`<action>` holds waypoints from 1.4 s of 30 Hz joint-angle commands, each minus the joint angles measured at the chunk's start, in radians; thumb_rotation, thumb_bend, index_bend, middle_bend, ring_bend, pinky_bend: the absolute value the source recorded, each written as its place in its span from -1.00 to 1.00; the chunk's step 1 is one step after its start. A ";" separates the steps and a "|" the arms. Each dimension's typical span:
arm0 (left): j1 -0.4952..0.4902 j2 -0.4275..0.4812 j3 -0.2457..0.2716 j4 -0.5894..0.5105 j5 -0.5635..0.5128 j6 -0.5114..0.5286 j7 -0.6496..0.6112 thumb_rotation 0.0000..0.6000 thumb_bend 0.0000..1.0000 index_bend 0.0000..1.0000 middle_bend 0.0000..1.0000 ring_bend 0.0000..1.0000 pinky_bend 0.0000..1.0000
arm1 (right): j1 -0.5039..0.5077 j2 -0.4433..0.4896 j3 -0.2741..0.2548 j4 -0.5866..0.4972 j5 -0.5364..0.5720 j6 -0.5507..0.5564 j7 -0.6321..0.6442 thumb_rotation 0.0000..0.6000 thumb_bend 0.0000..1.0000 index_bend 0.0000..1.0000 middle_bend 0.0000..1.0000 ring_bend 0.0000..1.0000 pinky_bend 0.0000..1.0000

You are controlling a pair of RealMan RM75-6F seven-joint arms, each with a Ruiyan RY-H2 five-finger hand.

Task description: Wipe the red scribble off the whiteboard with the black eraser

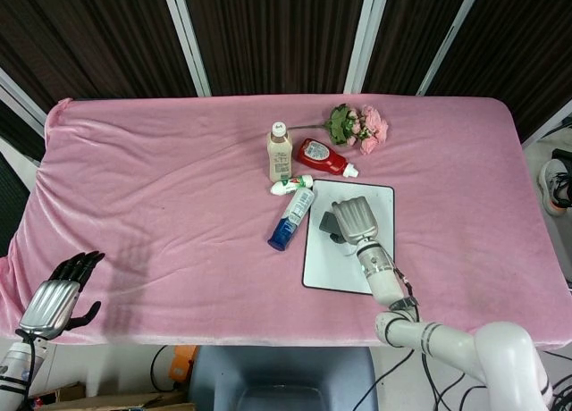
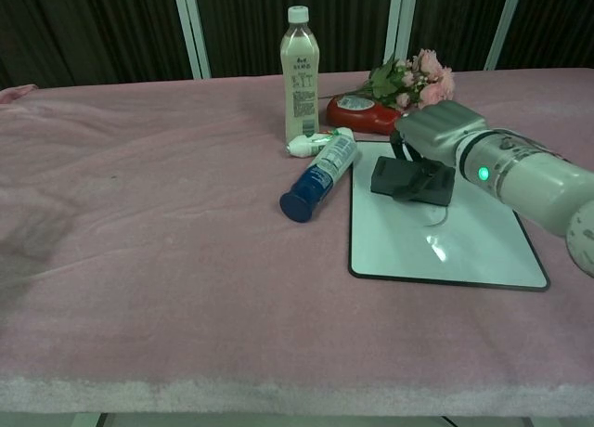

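Pink cloth (image 1: 161,205): blue-capped tube (image 2: 320,174) lies just beside whiteboard (image 2: 445,251); bottle (image 2: 299,74) behind

Nothing I can actually read here — the tall bottle (image 2: 300,74) has a label with print and the red bottle (image 2: 360,114) has a white patch, but both are too blurry.

My right hand (image 1: 356,218) has a ribbed silver-grey metal back and dark fingers (image 2: 429,180). Behind it my forearm is a smooth white cylinder with a small green light glowing on its side, then black and silver rings at the wrist, and thin black cables trailing beside the white elbow joint. My left hand (image 1: 59,297) matches it: ribbed silver back, black fingers (image 1: 80,265), white forearm behind.
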 commanded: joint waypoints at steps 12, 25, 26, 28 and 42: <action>0.000 -0.001 0.006 -0.005 0.017 0.008 0.004 1.00 -0.22 -1.00 -0.89 -0.92 -0.76 | -0.144 0.195 -0.217 -0.315 -0.200 0.100 0.008 1.00 -0.10 0.96 0.51 0.52 0.72; 0.000 -0.005 0.006 -0.004 0.014 0.007 0.013 1.00 -0.23 -1.00 -0.89 -0.92 -0.76 | -0.154 0.183 -0.176 -0.218 -0.209 0.111 0.036 1.00 -0.09 0.96 0.51 0.52 0.72; -0.001 -0.006 0.005 -0.004 0.012 0.006 0.016 1.00 -0.22 -1.00 -0.89 -0.92 -0.76 | -0.147 0.172 -0.159 -0.187 -0.196 0.104 0.036 1.00 -0.09 0.96 0.51 0.52 0.72; -0.001 -0.007 0.005 -0.005 0.009 0.003 0.018 1.00 -0.22 -1.00 -0.89 -0.92 -0.76 | -0.138 0.156 -0.138 -0.147 -0.177 0.092 0.038 1.00 -0.09 0.96 0.51 0.52 0.72; -0.007 -0.016 -0.002 -0.003 -0.014 -0.012 0.042 1.00 -0.22 -1.00 -0.89 -0.92 -0.76 | -0.069 0.086 -0.031 0.039 -0.037 -0.015 0.027 1.00 -0.09 0.96 0.51 0.52 0.72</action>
